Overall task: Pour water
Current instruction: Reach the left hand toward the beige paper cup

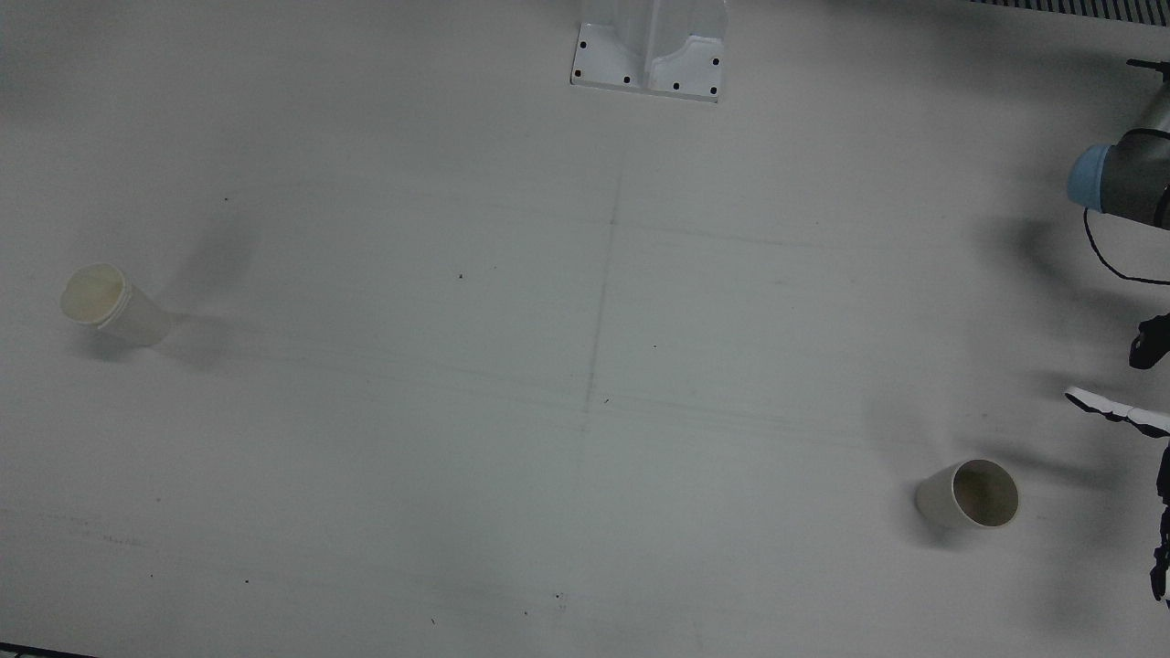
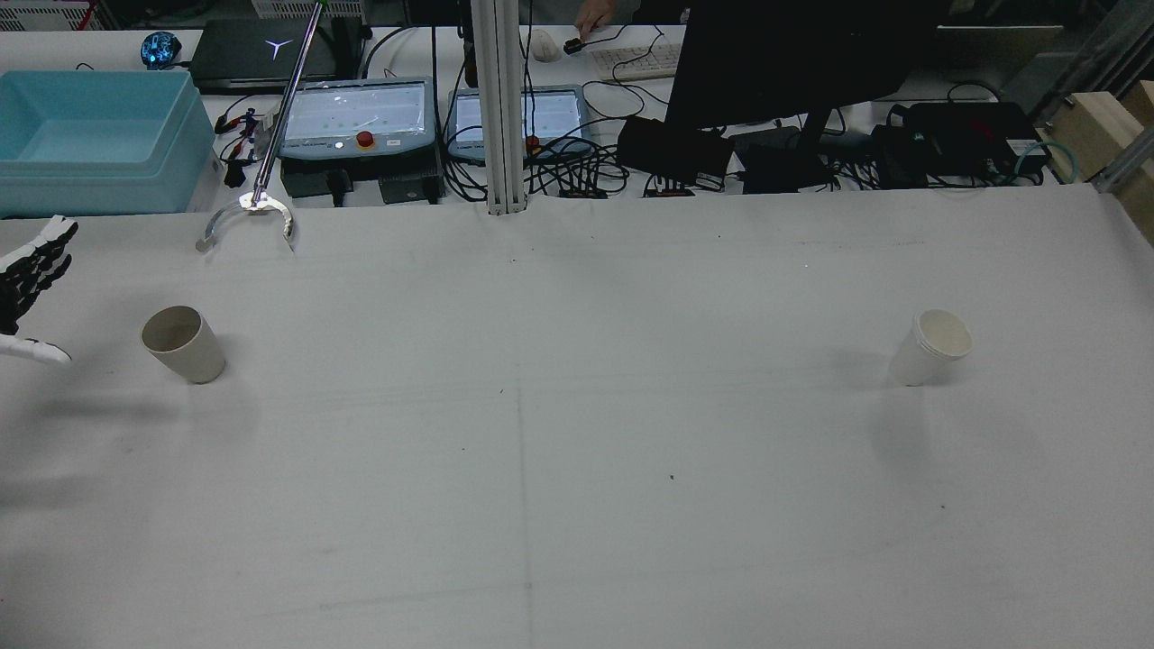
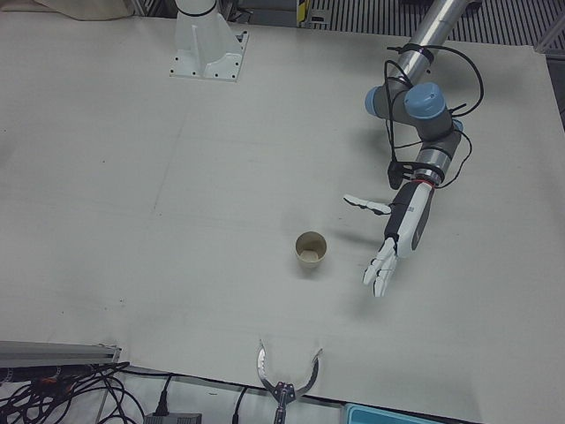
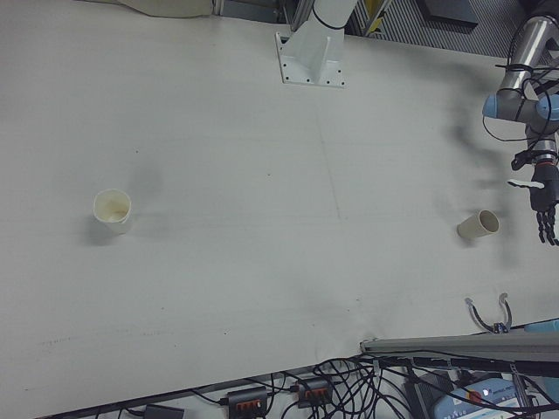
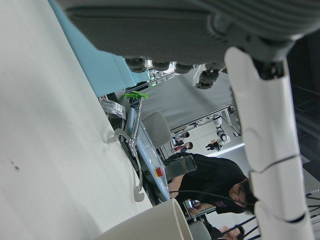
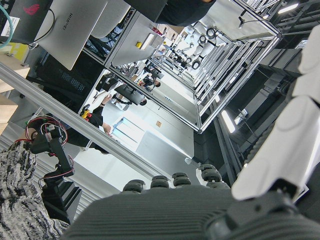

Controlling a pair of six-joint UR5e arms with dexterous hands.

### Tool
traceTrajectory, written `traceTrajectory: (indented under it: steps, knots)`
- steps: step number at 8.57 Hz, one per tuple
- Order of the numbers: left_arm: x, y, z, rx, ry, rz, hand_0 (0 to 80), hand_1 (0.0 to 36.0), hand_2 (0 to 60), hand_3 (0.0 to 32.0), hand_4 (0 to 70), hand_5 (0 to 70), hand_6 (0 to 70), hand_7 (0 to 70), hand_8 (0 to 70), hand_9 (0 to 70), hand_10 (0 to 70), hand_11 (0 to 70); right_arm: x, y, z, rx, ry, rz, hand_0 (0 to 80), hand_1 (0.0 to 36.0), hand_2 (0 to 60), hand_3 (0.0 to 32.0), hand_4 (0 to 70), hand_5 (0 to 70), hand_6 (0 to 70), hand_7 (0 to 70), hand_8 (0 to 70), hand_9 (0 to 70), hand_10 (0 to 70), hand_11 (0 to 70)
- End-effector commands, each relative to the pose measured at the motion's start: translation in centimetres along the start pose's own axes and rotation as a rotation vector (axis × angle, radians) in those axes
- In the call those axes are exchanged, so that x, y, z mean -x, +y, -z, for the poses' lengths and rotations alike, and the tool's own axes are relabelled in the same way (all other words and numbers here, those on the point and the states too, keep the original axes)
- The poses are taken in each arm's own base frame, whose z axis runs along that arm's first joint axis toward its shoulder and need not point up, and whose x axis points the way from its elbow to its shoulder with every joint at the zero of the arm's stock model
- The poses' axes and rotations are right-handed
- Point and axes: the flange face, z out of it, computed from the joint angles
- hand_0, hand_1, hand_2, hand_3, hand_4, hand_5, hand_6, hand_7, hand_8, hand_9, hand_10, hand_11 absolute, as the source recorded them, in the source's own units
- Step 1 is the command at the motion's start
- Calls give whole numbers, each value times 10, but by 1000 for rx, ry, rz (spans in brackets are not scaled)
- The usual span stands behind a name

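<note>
A big white table fills most of every wide view, and nearly all of it is bare. A tan paper cup stands upright at the left of the rear view, close to the table's left edge; in the front view this tan paper cup sits at the lower right. A white paper cup stands upright far over at the right of the rear view, and in the front view the white paper cup is at the left side. The two cups are well apart, with wide open table between them and a thin seam line running down the middle. The left hand, black and white, hangs in the air just beside the tan cup in the left-front view, not touching it, with its fingers spread apart and holding nothing. In the rear view only the tips of that hand peek in at the left edge. The right hand's camera shows its white and grey fingers against the room, not the table, and I cannot tell if they are open or closed. A shiny metal claw on a pole rests at the table's far edge in the upper left of the rear view, near a light blue plastic tub
</note>
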Motion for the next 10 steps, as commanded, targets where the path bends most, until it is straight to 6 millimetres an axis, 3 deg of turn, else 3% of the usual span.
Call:
traceTrajectory:
  steps: [1,3,5,7,10]
  knots:
    - [11,-26,8,3,5,-50,569,145,0,0,142,0,0,5,0,0,17,48,-4,0,0,0,8,2,408,91,124,0,68,0,18,55,9,38,6,19]
    - [13,-24,5,33,16,-137,563,142,0,10,130,0,0,1,0,0,13,42,-4,0,0,-1,8,2,410,91,121,0,67,0,21,58,10,39,7,20]
    - [35,-24,8,50,-15,-145,565,143,0,8,131,0,0,0,0,0,14,43,-6,0,-1,-1,13,3,409,90,119,0,66,0,22,61,12,42,8,21]
    - [51,-18,-14,59,-33,-134,558,130,0,0,138,0,0,9,0,0,17,47,-10,-4,-4,-10,22,1,408,90,121,0,66,0,24,61,13,43,8,22]
    - [59,-1,-42,65,-60,-112,562,127,0,0,151,0,0,18,0,0,16,45,-12,-4,-4,-8,25,3,407,91,127,0,66,0,27,64,14,45,10,25]
